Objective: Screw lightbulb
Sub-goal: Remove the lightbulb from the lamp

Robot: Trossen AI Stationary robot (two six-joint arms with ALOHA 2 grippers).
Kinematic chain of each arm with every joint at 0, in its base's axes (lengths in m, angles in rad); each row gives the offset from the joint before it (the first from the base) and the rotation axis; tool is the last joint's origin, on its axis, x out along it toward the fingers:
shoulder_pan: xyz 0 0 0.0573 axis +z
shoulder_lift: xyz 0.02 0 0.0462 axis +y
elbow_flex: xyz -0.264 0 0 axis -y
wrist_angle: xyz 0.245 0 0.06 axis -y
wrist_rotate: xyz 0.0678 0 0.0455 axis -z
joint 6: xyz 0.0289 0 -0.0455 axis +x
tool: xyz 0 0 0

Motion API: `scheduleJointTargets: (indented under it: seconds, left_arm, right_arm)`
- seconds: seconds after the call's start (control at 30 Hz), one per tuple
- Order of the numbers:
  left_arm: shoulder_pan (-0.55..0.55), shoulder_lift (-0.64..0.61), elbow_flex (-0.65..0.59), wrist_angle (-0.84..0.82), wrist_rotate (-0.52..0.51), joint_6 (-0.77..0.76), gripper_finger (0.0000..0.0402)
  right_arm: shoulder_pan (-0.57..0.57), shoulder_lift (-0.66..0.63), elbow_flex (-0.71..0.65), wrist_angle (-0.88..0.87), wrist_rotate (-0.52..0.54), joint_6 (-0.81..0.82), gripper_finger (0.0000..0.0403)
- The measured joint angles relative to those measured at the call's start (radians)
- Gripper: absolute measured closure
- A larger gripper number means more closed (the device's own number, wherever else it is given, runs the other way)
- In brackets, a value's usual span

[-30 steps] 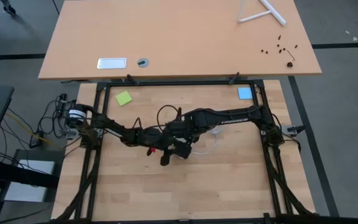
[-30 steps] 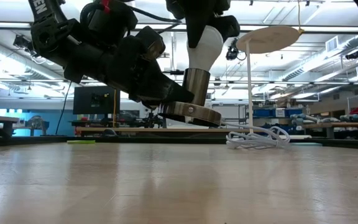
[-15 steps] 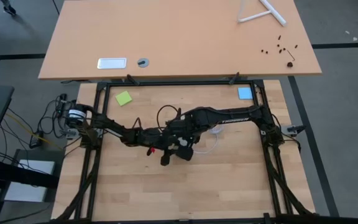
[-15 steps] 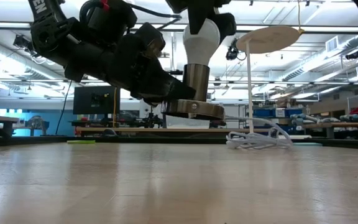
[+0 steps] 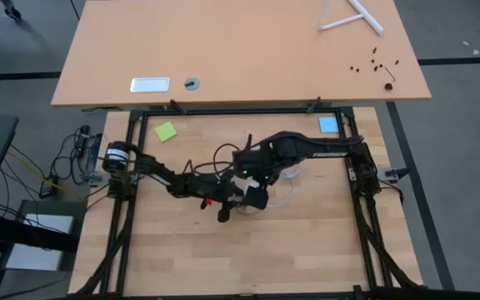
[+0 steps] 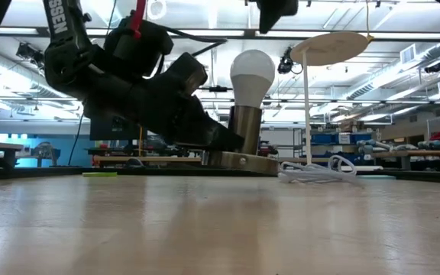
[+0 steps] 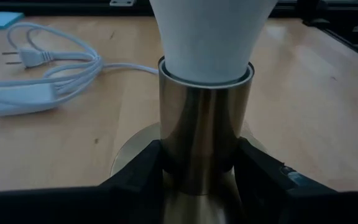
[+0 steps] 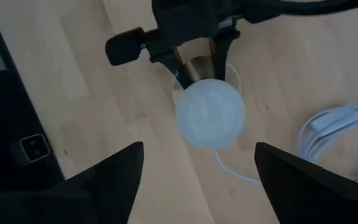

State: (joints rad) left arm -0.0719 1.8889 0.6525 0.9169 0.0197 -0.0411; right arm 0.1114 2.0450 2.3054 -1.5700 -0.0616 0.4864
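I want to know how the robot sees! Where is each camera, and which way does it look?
High view: above, looking straight down; both arms meet over the table.
Low view: at tabletop height, looking across; left pincer grips the lamp base under the lightbulb.
Left wrist view: facing the base between its fingers.
Right wrist view: above, looking down; open right pincer.
All show the lightbulb.

White capital letters run along the dark robot arm link (image 6: 61, 30) at the upper left of the low view — only the tail of the word shows, reading "SSEN", the rest cut off by the frame edge. In the high view, the dark right arm link (image 5: 327, 153) carries small pale lettering, reading "TROSSEN". No other text, number or sign is legible.
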Motion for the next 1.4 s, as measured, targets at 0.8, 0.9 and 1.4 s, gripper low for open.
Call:
scheduleJointTargets:
  seconds: [0.8,0.9,1.4]
  left_arm:
    - [0.000,-0.003,0.000,-0.120,-0.031,0.000,0.0243]
    - [0.000,-0.003,0.001,-0.142,-0.038,-0.012,0.0243]
    - [0.000,-0.008,0.002,-0.192,-0.080,-0.097,0.0134]
  right_arm:
    - [0.253,-0.005,-0.235,0.287,0.395,-0.037,0.0387]
    - [0.275,-0.005,-0.266,0.335,0.437,-0.034,0.0393]
    - [0.305,-0.014,-0.375,0.409,0.516,0.013,0.0396]
